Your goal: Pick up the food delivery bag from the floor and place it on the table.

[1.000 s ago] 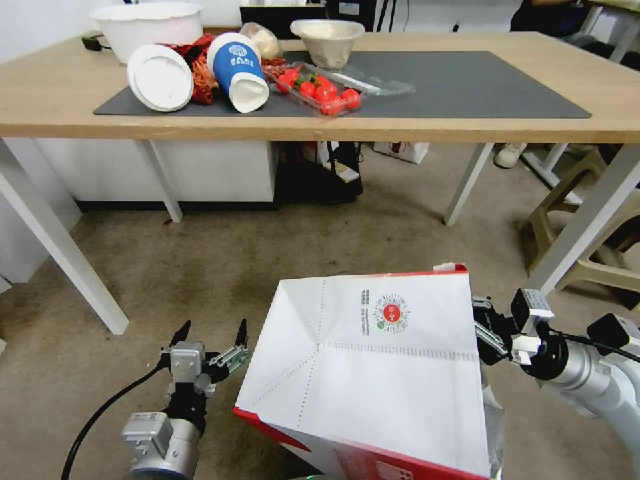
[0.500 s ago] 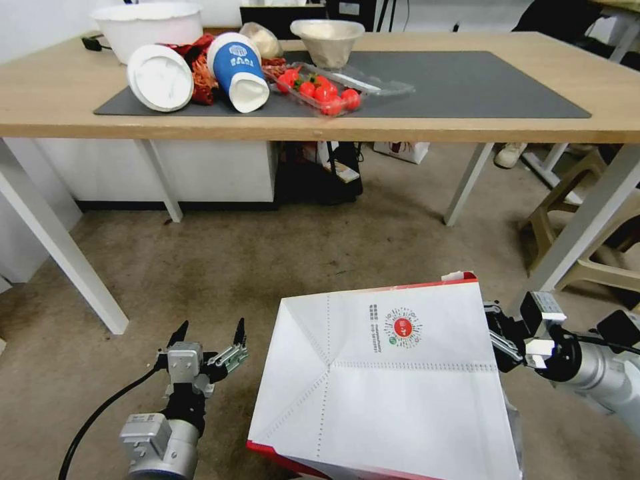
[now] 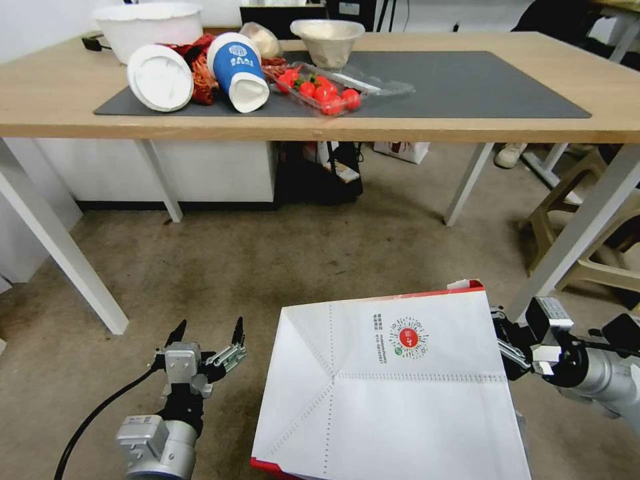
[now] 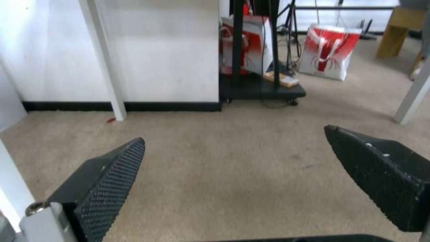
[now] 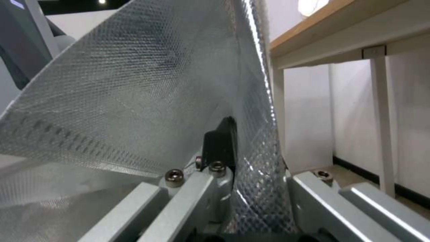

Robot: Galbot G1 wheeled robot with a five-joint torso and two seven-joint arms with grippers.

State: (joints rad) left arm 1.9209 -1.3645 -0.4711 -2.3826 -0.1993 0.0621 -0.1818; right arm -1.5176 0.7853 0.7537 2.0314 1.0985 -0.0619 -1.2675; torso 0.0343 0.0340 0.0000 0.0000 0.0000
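1. The food delivery bag (image 3: 393, 393) is held up off the floor (image 3: 267, 267), tipped over so its broad white base with folded creases and a small round red logo (image 3: 408, 338) faces up. A thin red edge shows along its far rim and at its near corner.
2. The right pincer (image 3: 501, 345) meets the bag at its right edge. In the right wrist view, silver foil lining (image 5: 134, 94) passes between its fingers (image 5: 220, 143), pinched tight with the jaws closed on the bag wall.
3. The left pincer (image 3: 207, 333) hangs low over the carpet just beside the bag's left side, not touching it. Its two dark, textured fingers (image 4: 107, 181) stand spread wide with nothing between them but bare carpet.
4. The bench (image 3: 53, 100), a long light-wood top on white legs, stands beyond the bag and well apart from it. A dark grey mat (image 3: 467, 83) covers most of its top.
5. On the left part of the mat lie a blue-and-white paper cup (image 3: 238, 70) on its side, a round white lid (image 3: 160, 78), a clear tray of red tomatoes (image 3: 320, 90) and a pale bowl (image 3: 328, 41). A large white tub (image 3: 148, 27) sits behind them at the bench's far left.
6. The right half of the mat is bare.
7. Under the bench a small white-and-red carrier bag rests on the carpet.
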